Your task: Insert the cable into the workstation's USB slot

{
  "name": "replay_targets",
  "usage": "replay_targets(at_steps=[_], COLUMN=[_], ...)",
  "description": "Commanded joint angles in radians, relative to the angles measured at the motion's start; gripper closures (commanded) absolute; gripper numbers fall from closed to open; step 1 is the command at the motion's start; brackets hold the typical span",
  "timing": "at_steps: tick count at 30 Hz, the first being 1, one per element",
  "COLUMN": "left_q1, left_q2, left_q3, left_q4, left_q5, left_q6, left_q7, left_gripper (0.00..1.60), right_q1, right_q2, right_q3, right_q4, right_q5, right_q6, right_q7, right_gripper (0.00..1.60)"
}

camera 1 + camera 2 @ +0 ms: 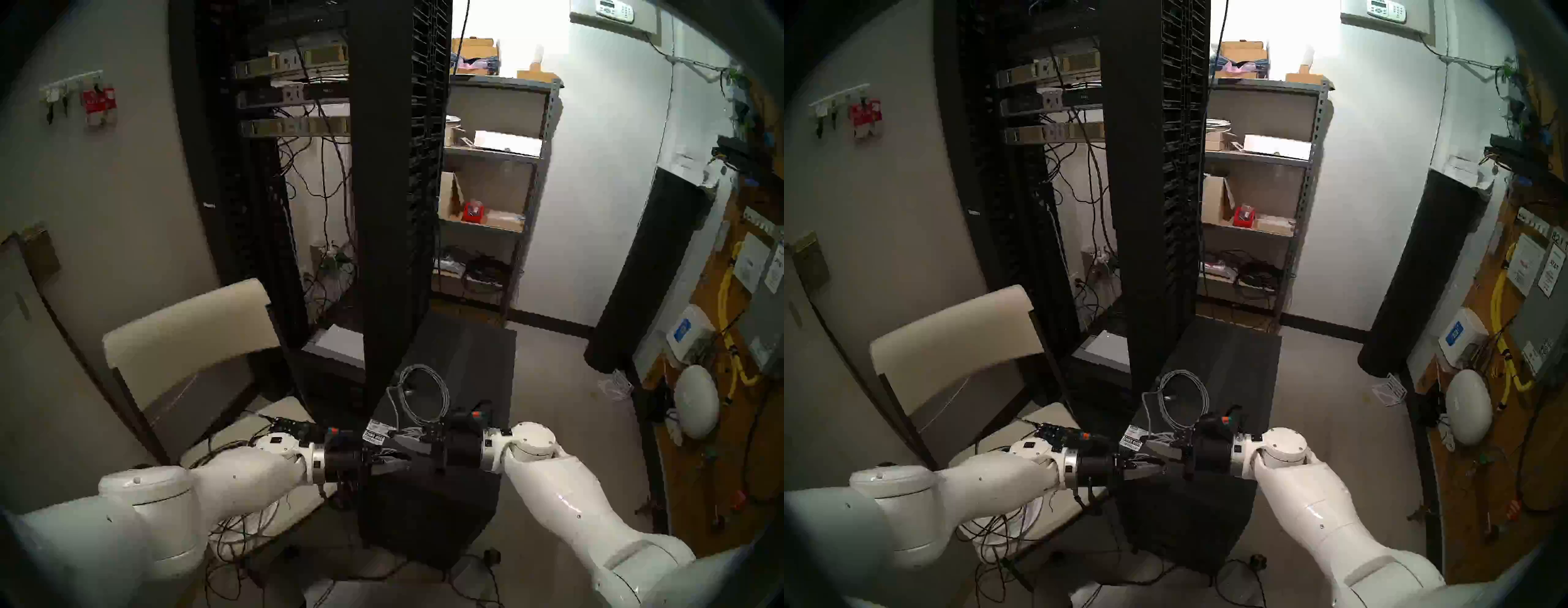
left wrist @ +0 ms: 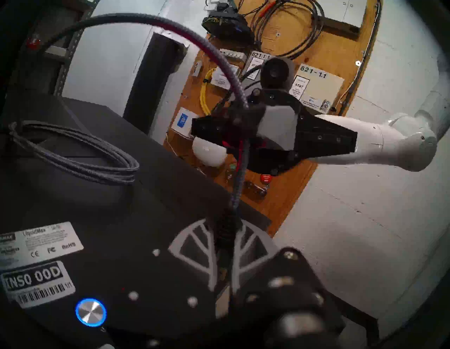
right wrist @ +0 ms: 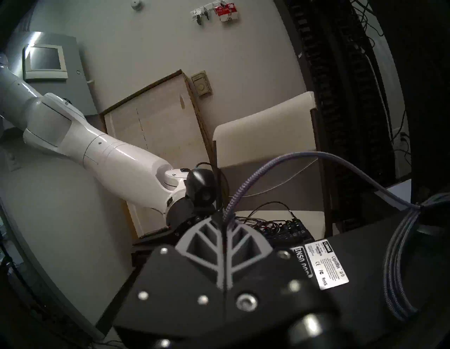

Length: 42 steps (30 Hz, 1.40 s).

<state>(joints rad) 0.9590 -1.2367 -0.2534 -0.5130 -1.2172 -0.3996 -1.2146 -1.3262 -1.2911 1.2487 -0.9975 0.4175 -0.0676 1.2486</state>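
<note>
While my two arms reach toward each other over the top of the workstation (image 1: 428,505), each pincer is clamped together on the cable (image 1: 424,392). In the head view the black tower sits low at six o'clock, just in front of the tall server rack (image 1: 382,212), with a cream chair (image 1: 186,331) at nine o'clock.

My left pincer (image 2: 225,265) grips the dark plug end of the light-grey braided cable; in its wrist view the plug lies pinched between the grey ribbed fingertips (image 2: 194,246) at six o'clock. From there the cable rises to my right pincer (image 2: 239,117) at the centre, then arcs over toward eleven o'clock.

My right pincer's own wrist view shows its fingertips (image 3: 207,246) pressed together on the cable, which loops up and away toward three o'clock. The rest of the cable lies coiled flat on the workstation's top panel, at nine o'clock in the left wrist view.

White barcode stickers (image 2: 39,263) and a round button with a blue glowing ring (image 2: 90,312) sit on the top panel at seven o'clock in that view. I cannot make out the USB slot.
</note>
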Motion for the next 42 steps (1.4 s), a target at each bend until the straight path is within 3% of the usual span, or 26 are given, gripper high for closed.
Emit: replay_targets(at_steps=[1,10,12,13,14,19,37,40,42], left_q1=[-0.014,-0.046,-0.052,-0.053,-0.053,-0.056,-0.055,-0.055,-0.056], left_q2=[-0.049,-0.097,-0.11,-0.114,-0.114,-0.132,-0.156,-0.159,-0.161], left_q3=[0.003,-0.003,-0.006,-0.008,-0.008,-0.019,-0.054,-0.062,-0.064], left_q4=[0.051,0.137,0.162,0.17,0.17,0.206,0.251,0.255,0.259], left_q5=[0.017,0.023,0.027,0.028,0.028,0.026,0.009,0.006,0.005], left_q6=[-0.047,-0.089,-0.101,-0.104,-0.104,-0.106,-0.098,-0.098,-0.097], left_q7=[0.023,0.008,-0.003,-0.007,-0.007,-0.031,-0.086,-0.093,-0.098], left_gripper=[1.6,1.6,1.6,1.6,1.6,1.6,1.6,1.6,1.6], right_q1=[-0.003,-0.024,-0.026,-0.026,-0.026,-0.022,0.004,0.009,0.012], right_q2=[0.001,0.02,0.026,0.028,0.028,0.049,0.05,0.05,0.048], right_q3=[0.017,0.027,0.027,0.026,0.026,-0.008,-0.058,-0.065,-0.067], right_q4=[-0.051,-0.05,-0.043,-0.044,-0.044,-0.056,-0.032,-0.027,-0.022], right_q5=[0.024,0.02,0.012,0.008,0.008,-0.052,-0.159,-0.174,-0.178], right_q6=[0.008,0.034,0.035,0.037,0.037,0.045,0.038,0.039,0.037], right_q7=[0.01,0.036,0.037,0.035,0.035,0.014,-0.035,-0.045,-0.048], right_gripper=[1.6,1.6,1.46,1.31,1.31,0.92,0.8,0.59,0.61])
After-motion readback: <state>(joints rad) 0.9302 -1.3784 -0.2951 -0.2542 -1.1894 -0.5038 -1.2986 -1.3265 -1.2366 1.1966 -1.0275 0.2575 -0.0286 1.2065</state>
